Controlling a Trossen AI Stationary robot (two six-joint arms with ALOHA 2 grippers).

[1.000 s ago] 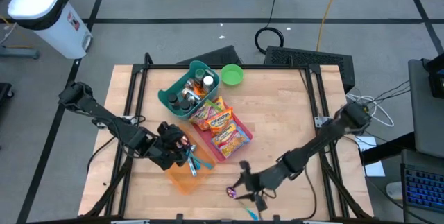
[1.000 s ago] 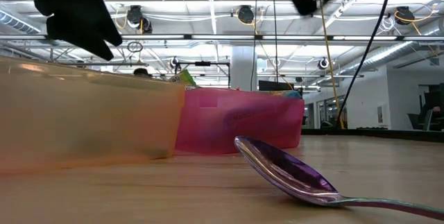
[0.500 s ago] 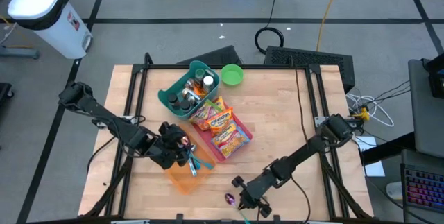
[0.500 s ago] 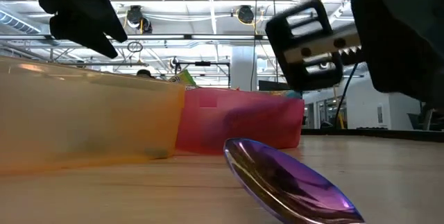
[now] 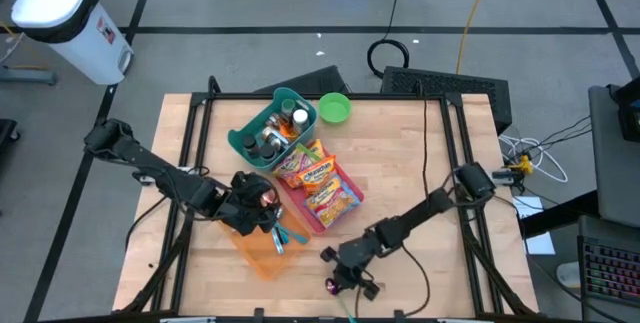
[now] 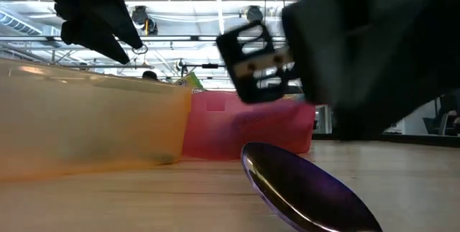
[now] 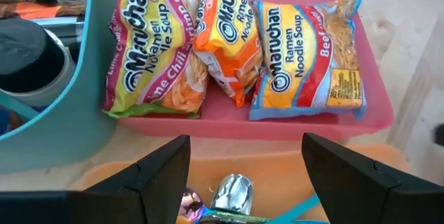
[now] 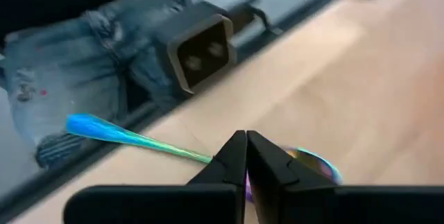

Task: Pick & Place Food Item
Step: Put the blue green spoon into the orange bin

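**Wooden table, right arm low near the front edge**

Wood planks carry a teal bin (image 5: 272,128) of bottles, a green bowl (image 5: 334,109) beside it, and a pink tray (image 5: 318,189) holding three ramen packets (image 7: 229,40) — still lying in the tray, untouched. An orange tray (image 5: 262,251) sits just in front of the pink one, with a few utensils inside.

Left gripper (image 5: 262,206) hovers over the orange tray's far end, beside the pink tray; its fingers (image 7: 156,175) stand wide apart with nothing between them.

Right gripper (image 5: 343,275) is down at the table's front edge, touching or just over a purple spoon (image 5: 332,285) — its iridescent bowl fills the low view (image 6: 302,189). In the right wrist view the two fingers (image 8: 236,156) are pressed together at the tips, over the spoon's handle; whether they pinch it is unclear.
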